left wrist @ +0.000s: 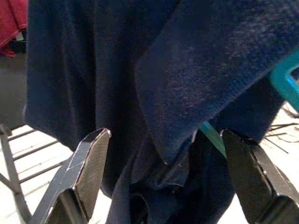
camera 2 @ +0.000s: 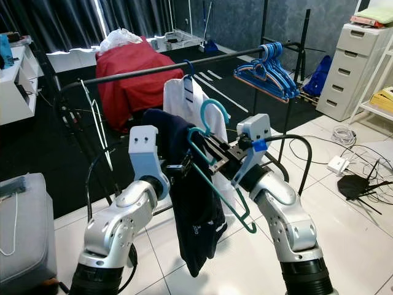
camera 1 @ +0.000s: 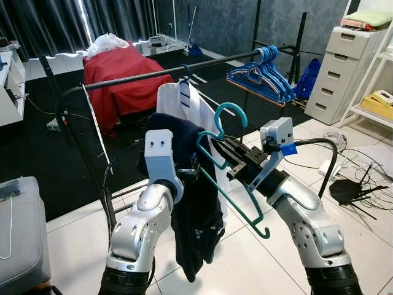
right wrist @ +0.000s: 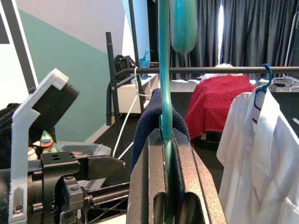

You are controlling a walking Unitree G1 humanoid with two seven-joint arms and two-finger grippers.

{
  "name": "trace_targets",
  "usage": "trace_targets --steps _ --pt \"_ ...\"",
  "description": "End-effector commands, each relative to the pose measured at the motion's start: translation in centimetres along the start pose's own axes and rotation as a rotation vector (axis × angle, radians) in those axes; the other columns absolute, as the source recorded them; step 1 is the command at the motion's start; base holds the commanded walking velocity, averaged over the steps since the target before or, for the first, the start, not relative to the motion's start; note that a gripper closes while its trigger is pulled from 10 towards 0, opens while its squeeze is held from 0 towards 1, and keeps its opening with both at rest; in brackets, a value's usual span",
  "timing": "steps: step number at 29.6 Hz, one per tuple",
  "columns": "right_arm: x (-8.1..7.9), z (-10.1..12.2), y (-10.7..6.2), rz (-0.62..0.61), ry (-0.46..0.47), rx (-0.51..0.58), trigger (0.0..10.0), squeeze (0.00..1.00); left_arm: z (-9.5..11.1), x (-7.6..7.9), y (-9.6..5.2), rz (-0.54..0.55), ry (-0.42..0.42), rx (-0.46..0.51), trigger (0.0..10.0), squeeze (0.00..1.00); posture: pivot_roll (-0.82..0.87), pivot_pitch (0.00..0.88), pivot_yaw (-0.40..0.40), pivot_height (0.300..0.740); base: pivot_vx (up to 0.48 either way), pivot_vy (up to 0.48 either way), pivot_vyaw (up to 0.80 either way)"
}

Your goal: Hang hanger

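white floor tiles (camera 1: 258, 264) run out to a black clothes rail (camera 1: 123, 80) across the room, dark curtains (camera 1: 55, 24) behind it, a white drawer unit (camera 1: 344, 67) off by the rail's right end. on the rail: a white shirt on a blue hanger (camera 1: 184, 101) near the middle, a bunch of blue hangers (camera 1: 261, 74) at the right end.

front and centre, the right gripper (camera 1: 224, 153) is clamped tight on a teal plastic hanger (camera 1: 236, 175), pinching it just under the hook. the hook (camera 1: 230, 114) curls up above the fingers, pointing toward the rail but well short of it and below it. draped over the hanger's left shoulder is a dark navy knit garment (camera 1: 196, 209), hanging in a long fold down between the two arms. the hanger sits tilted, its bare right arm sloping down toward the floor.

left gripper (left wrist: 163, 182), fingers spread wide, sits right against the navy cloth with nothing pinched, the fabric bulging between the pads.

my read: this is the stage of fitting the garment onto the hanger. to do it well, first grip the cloth with the left gripper and work it onto the hanger's bare arm, and only after that raise the hook above the bar at the bare stretch left of the white shirt, then lower it on. the garment is lopsided, so any jerk could slide it off; the left gripper might steady it.
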State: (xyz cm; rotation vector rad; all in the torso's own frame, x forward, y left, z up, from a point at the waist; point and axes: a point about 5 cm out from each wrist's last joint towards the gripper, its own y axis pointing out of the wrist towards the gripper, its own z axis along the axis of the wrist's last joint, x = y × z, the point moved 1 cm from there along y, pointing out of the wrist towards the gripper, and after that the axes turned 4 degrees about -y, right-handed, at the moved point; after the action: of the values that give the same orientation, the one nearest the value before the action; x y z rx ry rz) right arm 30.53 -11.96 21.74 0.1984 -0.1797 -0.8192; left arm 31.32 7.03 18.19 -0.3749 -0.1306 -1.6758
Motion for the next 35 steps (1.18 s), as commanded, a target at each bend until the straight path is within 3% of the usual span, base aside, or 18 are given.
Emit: trace_targets --steps 1,10,11,12,13,14,25,27,29,31,32,33,35 --pt "-0.6 1.1 0.2 0.027 -0.012 0.051 0.0 0.00 -0.2 0.1 0.2 0.022 -0.030 -0.010 10.0 0.00 -0.05 0.000 0.045 0.740 0.000 0.000 0.00" --pt "-1.1 1.1 0.4 0.048 -0.003 0.054 0.0 0.00 0.7 0.1 0.9 0.063 -0.015 0.028 10.0 0.00 -0.05 0.000 0.045 0.740 0.000 0.000 0.00" --pt "-1.2 1.1 0.4 0.052 -0.002 0.055 0.0 0.00 0.9 -0.2 1.0 0.079 -0.006 0.037 8.4 0.00 -0.05 0.000 0.045 0.740 0.000 0.000 0.00" --pt "-1.2 1.1 0.4 0.053 -0.002 0.056 0.0 0.00 1.0 -0.4 1.0 0.092 -0.002 0.043 4.1 0.00 -0.05 0.000 0.044 0.740 0.000 0.000 0.00" --pt "-1.2 1.1 0.4 0.053 -0.002 0.056 0.0 0.00 1.0 -0.4 1.0 0.092 -0.002 0.043 4.1 0.00 -0.05 0.000 0.044 0.740 0.000 0.000 0.00" --pt "-1.2 1.1 0.4 0.054 -0.001 0.056 0.0 0.00 1.1 -0.6 1.1 0.106 0.004 0.049 0.0 0.00 -0.05 0.000 0.044 0.740 0.000 0.000 0.00" --pt "-1.6 1.2 0.3 0.081 0.005 0.054 0.0 0.00 1.7 -1.5 1.3 0.153 0.033 0.081 0.0 0.00 -0.06 0.000 0.047 0.740 0.000 0.000 0.00" --pt "-1.8 0.8 0.1 0.091 -0.001 0.029 0.0 0.00 2.3 -2.3 1.6 0.180 0.049 0.107 0.0 0.00 -0.06 0.000 0.047 0.740 0.000 0.000 0.00" --pt "-1.8 0.3 -0.3 0.098 -0.007 -0.019 0.0 0.00 3.1 -3.3 1.8 0.210 0.068 0.137 0.0 0.00 -0.06 0.000 0.048 0.740 0.000 0.000 0.00" --pt "-1.3 -1.5 -1.6 0.087 -0.031 -0.182 0.0 0.00 5.0 -5.2 2.2 0.268 0.126 0.213 0.0 0.00 -0.07 0.000 0.049 0.740 0.000 0.000 0.00" --pt "-1.3 -1.5 -1.6 0.087 -0.031 -0.182 0.0 0.00 5.0 -5.2 2.2 0.268 0.126 0.213 0.0 0.00 -0.07 0.000 0.049 0.740 0.000 0.000 0.00" --pt "-0.8 -2.3 -2.7 0.081 -0.042 -0.267 0.0 0.00 6.0 -6.1 2.3 0.294 0.166 0.251 0.0 0.00 -0.07 0.000 0.050 0.740 0.000 0.000 0.00" --pt "-0.8 -2.3 -2.7 0.081 -0.042 -0.267 0.0 0.00 6.0 -6.1 2.3 0.294 0.166 0.251 0.0 0.00 -0.07 0.000 0.050 0.740 0.000 0.000 0.00"
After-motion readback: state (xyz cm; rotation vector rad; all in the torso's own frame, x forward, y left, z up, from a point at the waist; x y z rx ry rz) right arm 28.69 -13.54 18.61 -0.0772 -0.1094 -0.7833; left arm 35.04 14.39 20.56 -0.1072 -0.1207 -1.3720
